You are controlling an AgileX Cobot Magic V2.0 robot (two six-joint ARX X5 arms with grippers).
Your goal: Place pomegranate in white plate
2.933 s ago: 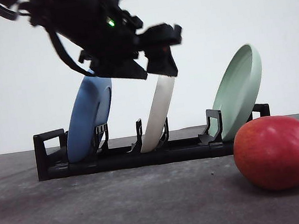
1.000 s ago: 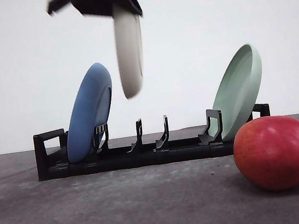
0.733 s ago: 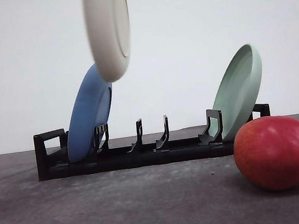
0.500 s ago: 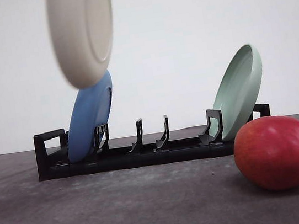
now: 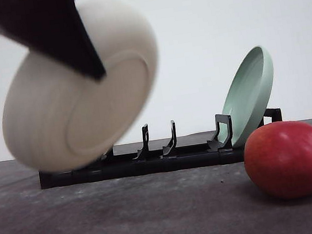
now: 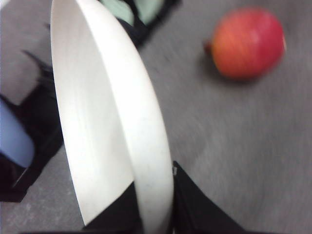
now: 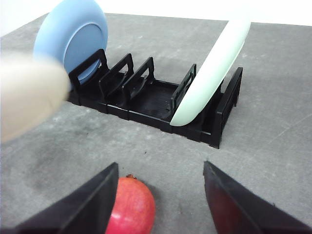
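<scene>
The front view sits low, almost level with the desk point(image 5: 130, 225), facing forward toward a pale wall, close enough that the white plate point(image 5: 78, 99) looms large and blurred. The left wrist view looks down along the left hand point(image 6: 156, 214) at the desk from above, very near the plate's rim. The right wrist view looks forward and down over the right hand point(image 7: 161, 195) from the desk's near side. All three share the pomegranate point(image 5: 288, 159), the black rack point(image 5: 167, 156) and the pale green plate point(image 5: 250, 95).
</scene>
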